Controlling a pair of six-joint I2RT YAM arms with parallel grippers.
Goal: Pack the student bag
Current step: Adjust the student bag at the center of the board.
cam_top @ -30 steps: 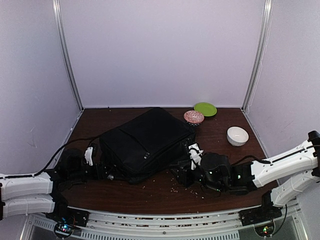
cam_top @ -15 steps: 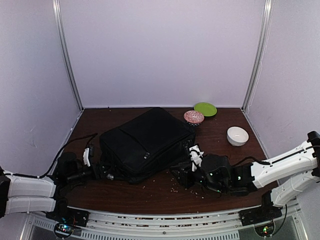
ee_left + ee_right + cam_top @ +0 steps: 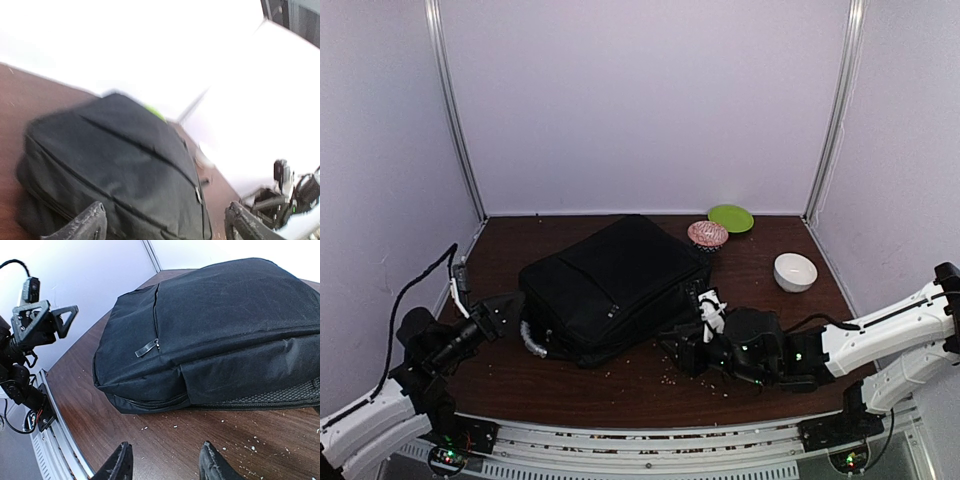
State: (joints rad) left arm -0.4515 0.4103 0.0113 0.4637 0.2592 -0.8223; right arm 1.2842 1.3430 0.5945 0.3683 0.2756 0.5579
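Brown tabletop point(image 3: 770, 310) carried the student bag point(image 3: 610, 285) at its middle, the left gripper point(image 3: 505, 306) spread empty just left of the bag. Overhead, the right gripper point(image 3: 682, 350) at the bag's near right corner was a dark shape. Its wrist view showed fingers point(image 3: 121, 462) parted over crumbs point(image 3: 250, 447), gripping nothing.

Soft, even light fills the overhead view, with only faint shadows. The left wrist view is blurred throughout, and the walls point(image 3: 125, 40) beyond the left pincer point(image 3: 167, 222) blow out to white. Ahead of the right pincer point(image 3: 165, 460) the student bag point(image 3: 225, 325) is sharp and the table point(image 3: 260, 430) faintly glossy.
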